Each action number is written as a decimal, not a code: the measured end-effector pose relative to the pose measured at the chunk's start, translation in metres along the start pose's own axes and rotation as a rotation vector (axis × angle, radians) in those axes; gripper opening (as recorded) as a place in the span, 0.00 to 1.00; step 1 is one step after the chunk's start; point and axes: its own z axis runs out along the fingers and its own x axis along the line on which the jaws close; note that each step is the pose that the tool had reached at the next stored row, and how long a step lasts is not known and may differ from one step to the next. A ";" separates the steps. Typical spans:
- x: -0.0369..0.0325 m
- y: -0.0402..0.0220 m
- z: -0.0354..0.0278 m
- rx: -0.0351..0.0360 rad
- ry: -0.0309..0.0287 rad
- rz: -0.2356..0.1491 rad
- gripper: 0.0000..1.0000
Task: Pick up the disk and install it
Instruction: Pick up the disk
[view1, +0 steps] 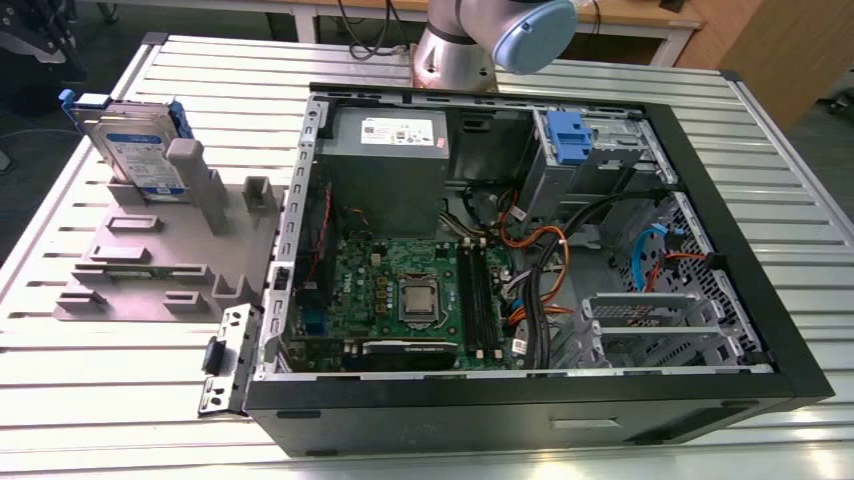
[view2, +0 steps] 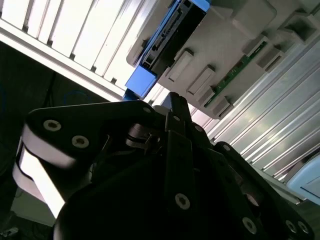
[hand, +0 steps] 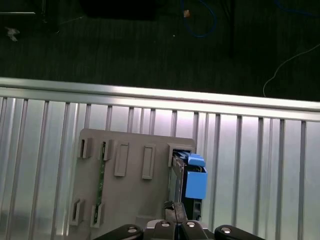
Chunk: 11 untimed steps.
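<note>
Disk (view1: 134, 150) upright in holder (view1: 147, 270): likely rigid, dense, shock-sensitive; grip flat faces. Gripper (view2: 175, 102) closed, empty, nearby.

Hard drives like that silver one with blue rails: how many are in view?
1. The disk stands upright in the grey holder at the exterior view's left, beside the open computer case. Others may sit hidden in its bays.
</note>
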 end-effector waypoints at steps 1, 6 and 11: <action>0.0000 0.0000 0.0000 -0.0001 0.0005 -0.012 0.11; 0.0000 0.0000 0.0000 -0.0008 0.0034 -0.078 0.11; 0.0000 0.0000 0.0000 -0.0012 0.0055 -0.128 0.11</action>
